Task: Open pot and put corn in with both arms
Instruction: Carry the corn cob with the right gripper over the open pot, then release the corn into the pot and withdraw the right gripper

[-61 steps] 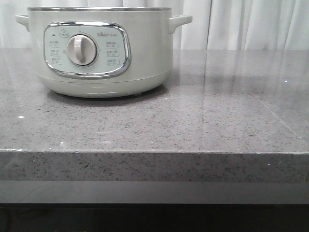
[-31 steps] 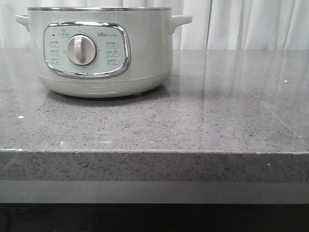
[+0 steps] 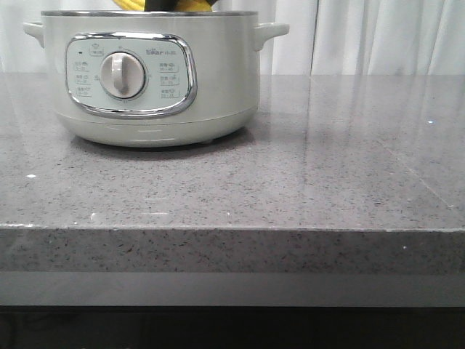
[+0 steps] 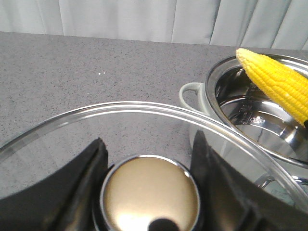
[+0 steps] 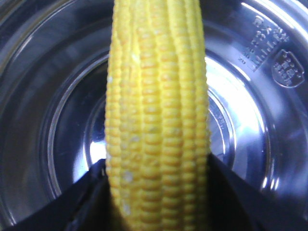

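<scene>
Right gripper (image 5: 156,202) clamps corn (image 5: 156,110) over open pot (image 4: 250,120), tip toward 12 o'clock. Stiff, light, bumpy; you release low. Left gripper (image 4: 149,190) pinches lid (image 4: 96,120) knob; glass fragile.

pot (image 3: 149,76): cream-white, round, two side handles, chrome-framed panel with off-white dial, stood on the grey counter, lid off, shiny steel interior exposed | glass lid (image 4: 144,125): steel-rimmed, round knob, held beside the pot | corn (image 5: 156,120): bright yellow cob, tapered tip, held tilted over the pot's open mouth
</scene>
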### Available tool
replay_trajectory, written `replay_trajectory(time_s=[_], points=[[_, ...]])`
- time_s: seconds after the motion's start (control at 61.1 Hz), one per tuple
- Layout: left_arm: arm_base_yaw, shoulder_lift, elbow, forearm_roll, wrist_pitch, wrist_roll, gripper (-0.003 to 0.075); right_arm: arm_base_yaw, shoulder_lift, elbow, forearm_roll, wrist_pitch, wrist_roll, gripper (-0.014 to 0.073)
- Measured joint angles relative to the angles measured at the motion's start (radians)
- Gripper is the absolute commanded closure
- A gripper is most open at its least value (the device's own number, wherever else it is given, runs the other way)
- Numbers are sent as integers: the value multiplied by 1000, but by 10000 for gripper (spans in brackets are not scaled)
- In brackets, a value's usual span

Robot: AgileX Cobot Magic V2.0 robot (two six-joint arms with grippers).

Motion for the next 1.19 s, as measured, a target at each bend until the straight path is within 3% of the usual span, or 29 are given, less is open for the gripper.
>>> replay_trajectory(time_s=[0.196,0.491,0.704,1.195], points=[[0,0,2,0,0,0,459,0,8,0,-4,2,-2,101],[0,0,2,0,0,0,459,0,-12,-4,-10,-8,2,107],[0,0,2,0,0,0,459,0,-133,25,-8,15,34,106],[0,0,2,0,0,0,459,0,-634,593,-2,-158,37,106]])
